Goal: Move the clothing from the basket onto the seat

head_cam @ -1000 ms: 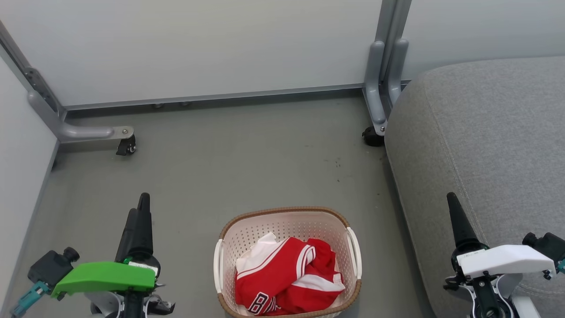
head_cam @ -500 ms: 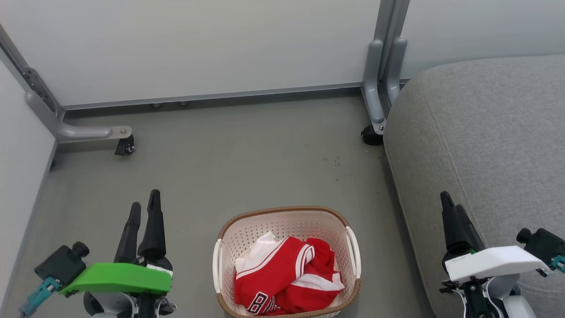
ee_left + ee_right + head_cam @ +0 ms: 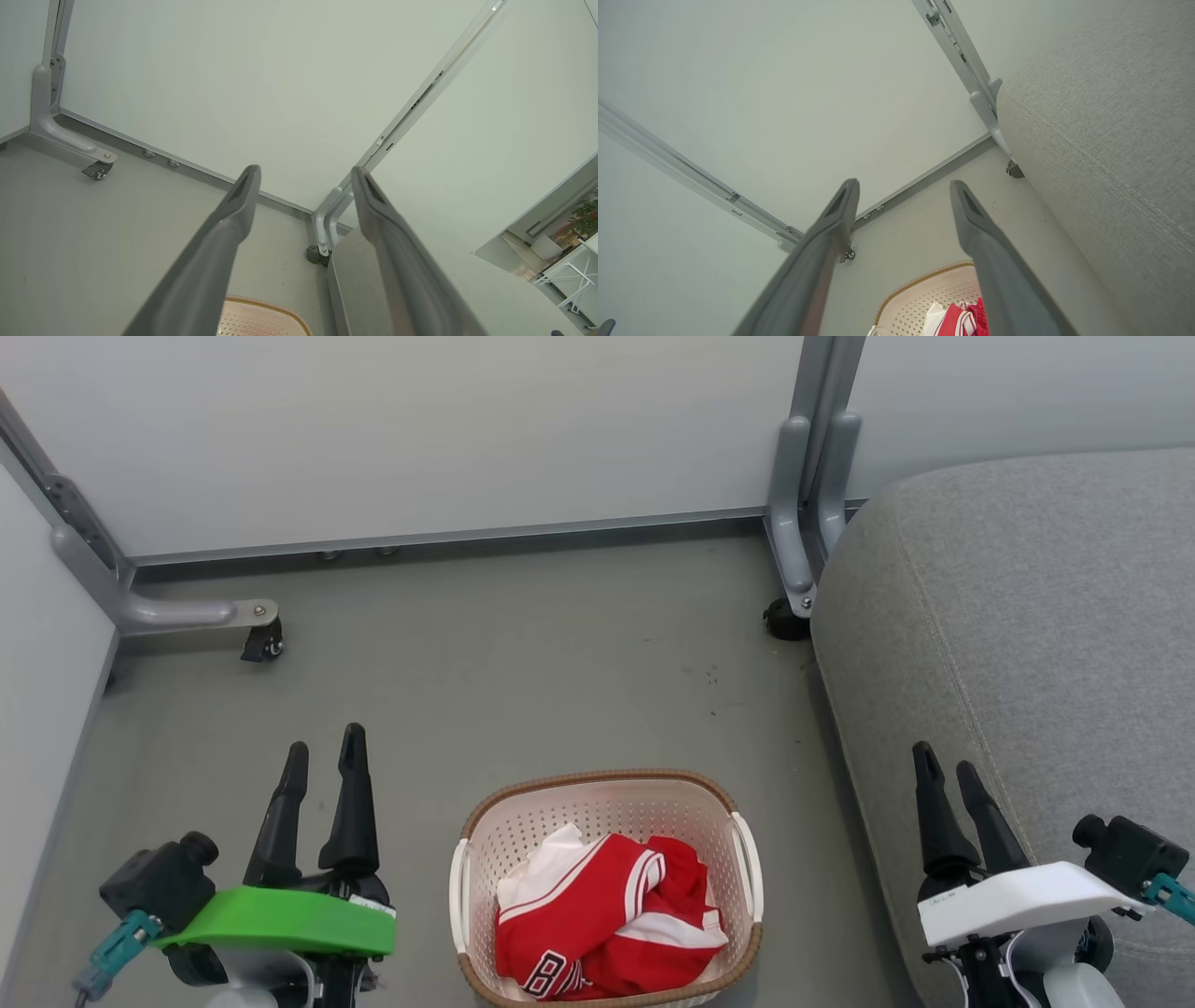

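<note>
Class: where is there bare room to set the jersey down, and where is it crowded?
Free: the grey seat top; the floor between back wall, basket and seat. Crowded: the basket, holding the bunched jersey.

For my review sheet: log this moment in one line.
phase: pre-grasp | left gripper: open, empty | right gripper: open, empty | jersey: in basket | seat: right of basket

The head camera looks down from above on the floor, basket and seat. Both wrist cameras sit higher than the basket, facing roughly level toward the wall, sharing basket rim and seat.
</note>
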